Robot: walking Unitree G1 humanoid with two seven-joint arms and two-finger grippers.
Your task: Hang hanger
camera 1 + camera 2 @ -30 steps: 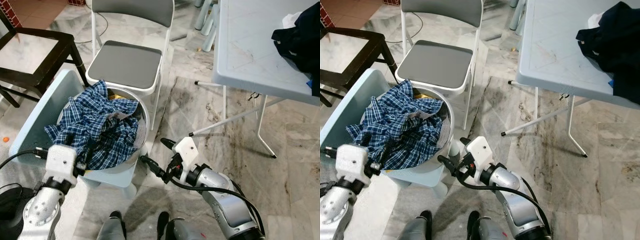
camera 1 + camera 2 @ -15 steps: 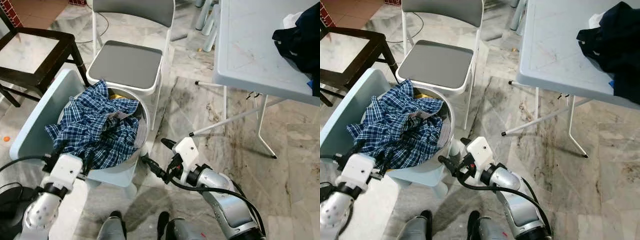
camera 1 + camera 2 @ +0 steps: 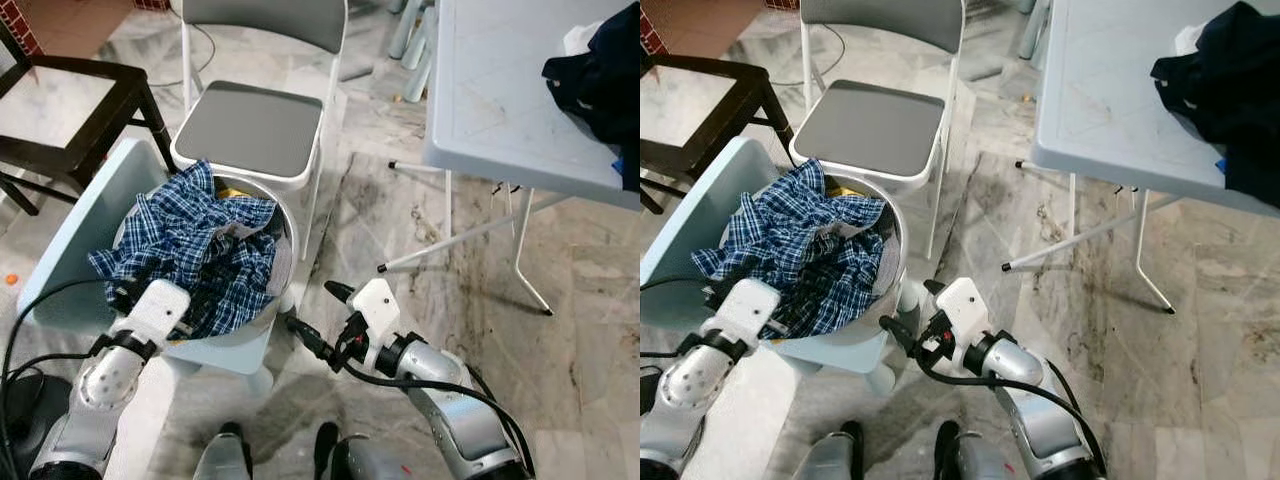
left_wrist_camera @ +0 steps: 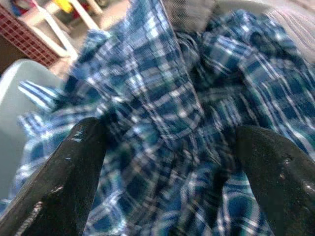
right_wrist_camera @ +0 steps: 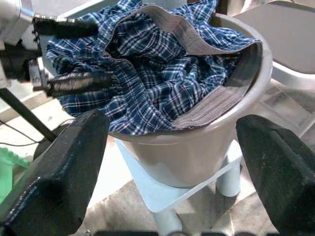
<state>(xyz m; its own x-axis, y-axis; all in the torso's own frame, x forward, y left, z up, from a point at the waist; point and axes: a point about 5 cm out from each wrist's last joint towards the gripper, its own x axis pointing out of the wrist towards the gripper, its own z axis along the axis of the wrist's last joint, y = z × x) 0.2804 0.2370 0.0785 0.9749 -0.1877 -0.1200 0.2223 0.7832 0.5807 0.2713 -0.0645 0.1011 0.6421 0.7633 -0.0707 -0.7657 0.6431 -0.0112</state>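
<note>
A blue plaid shirt [image 3: 190, 245] lies crumpled in a grey bucket [image 5: 206, 147], which stands on a pale blue plastic stool [image 3: 80, 230]. My left gripper [image 3: 160, 285] reaches over the bucket's near left rim. It is open, its two black fingers [image 5: 78, 81] spread wide just above the shirt's folds [image 4: 167, 118], with nothing pinched between them. My right gripper [image 3: 318, 315] hangs low to the right of the bucket, a short way from its wall. It is open and empty, pointing at the bucket. I see no hanger.
A white chair with a grey seat [image 3: 250, 130] stands right behind the bucket, and a dark wooden chair [image 3: 70, 100] is at the far left. A white folding table [image 3: 500, 100] carrying dark clothes [image 3: 600, 80] stands at the right, its legs [image 3: 450, 240] slanting over the marble floor.
My left gripper has come down from above the bucket's front left and swung right, over the rim, onto the plaid shirt. The right arm has hardly moved.
</note>
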